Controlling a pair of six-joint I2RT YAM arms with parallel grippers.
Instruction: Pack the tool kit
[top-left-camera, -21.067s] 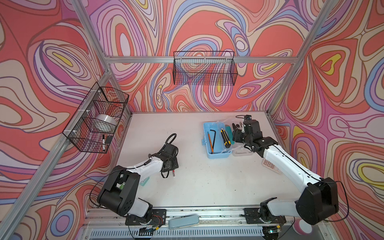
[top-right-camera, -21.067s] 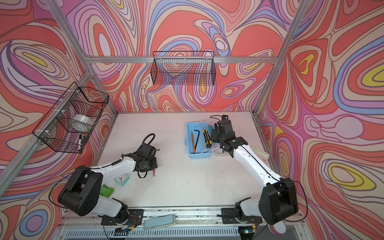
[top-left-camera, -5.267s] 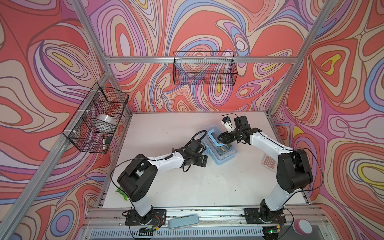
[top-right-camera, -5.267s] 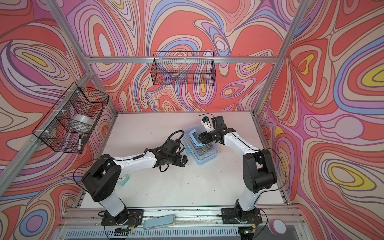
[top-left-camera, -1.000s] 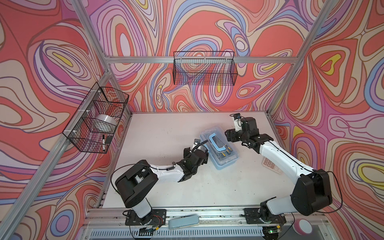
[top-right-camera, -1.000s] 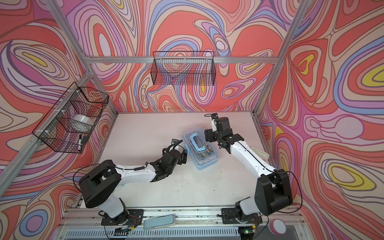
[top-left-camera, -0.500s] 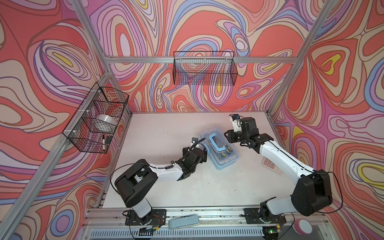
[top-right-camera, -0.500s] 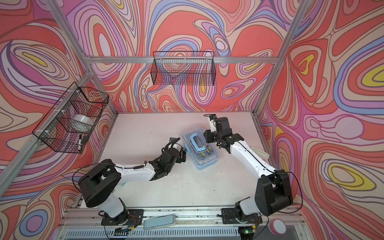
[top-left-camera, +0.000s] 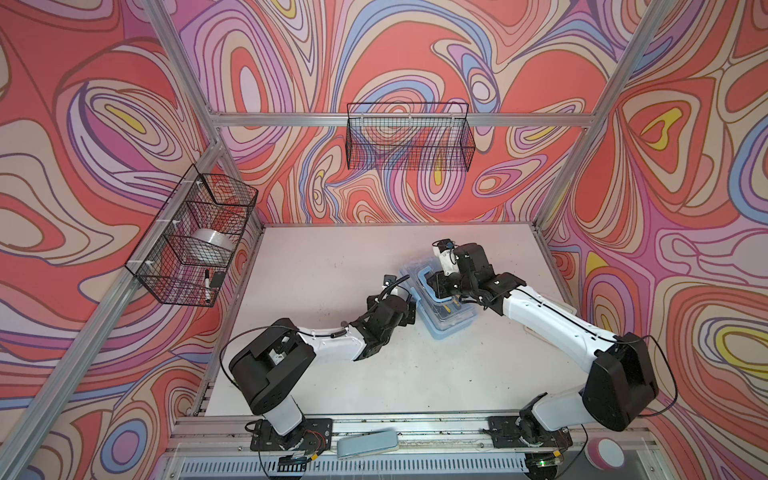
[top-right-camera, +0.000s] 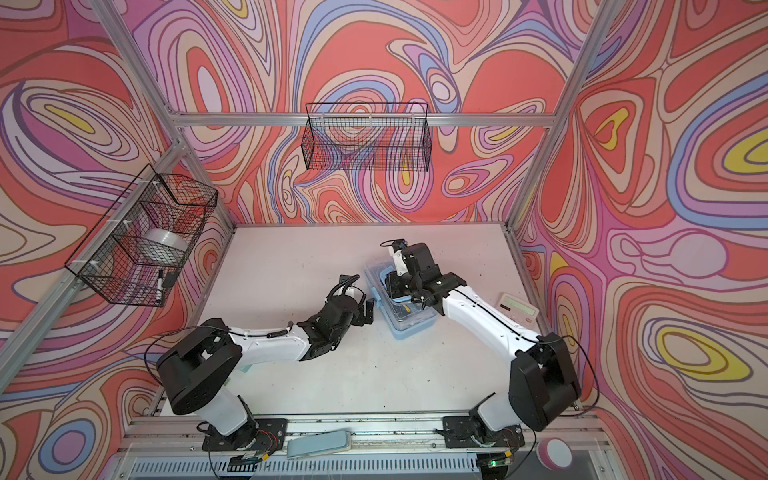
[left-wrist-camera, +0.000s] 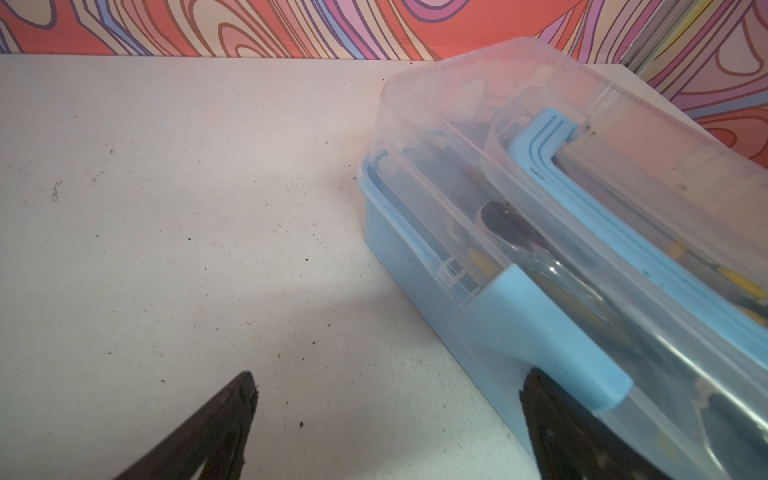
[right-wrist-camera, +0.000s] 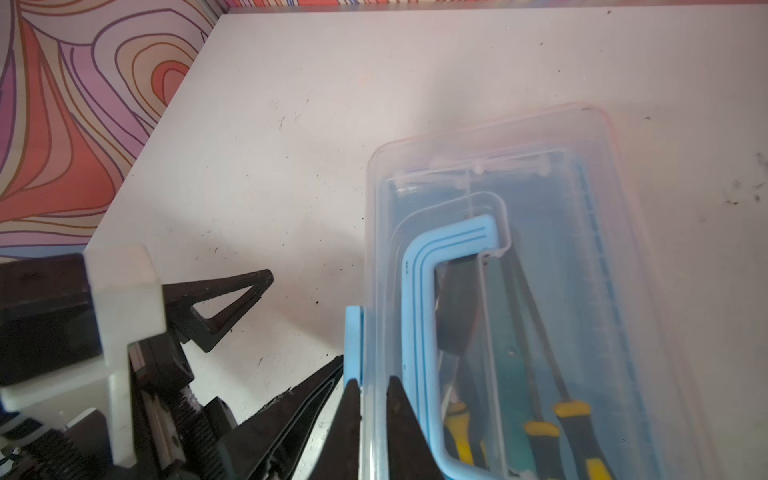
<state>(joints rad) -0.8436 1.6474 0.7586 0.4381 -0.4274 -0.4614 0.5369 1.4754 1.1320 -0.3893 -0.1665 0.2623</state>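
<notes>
1 tool kit (top-left-camera: 451, 328), clear lid (right-wrist-camera: 582, 137) down, on worktop (top-left-camera: 332, 257) centre-right in both top views. 2 hands: left hand (left-wrist-camera: 386, 376) spread wide, empty (one finger beside blue latch (left-wrist-camera: 540, 328)); right hand (right-wrist-camera: 372, 388) shut, empty, above lid. 3 yellow-handled tools (right-wrist-camera: 540, 432) inside.

2 white arms (top-left-camera: 332, 344), black joints (top-left-camera: 619, 382)

I see a light blue case (top-left-camera: 441, 331), clear lid (left-wrist-camera: 457, 104), yellow-and-black tool handles (right-wrist-camera: 572, 415) inside; walls (top-left-camera: 104, 124) swirl red, pink, purple.
</notes>
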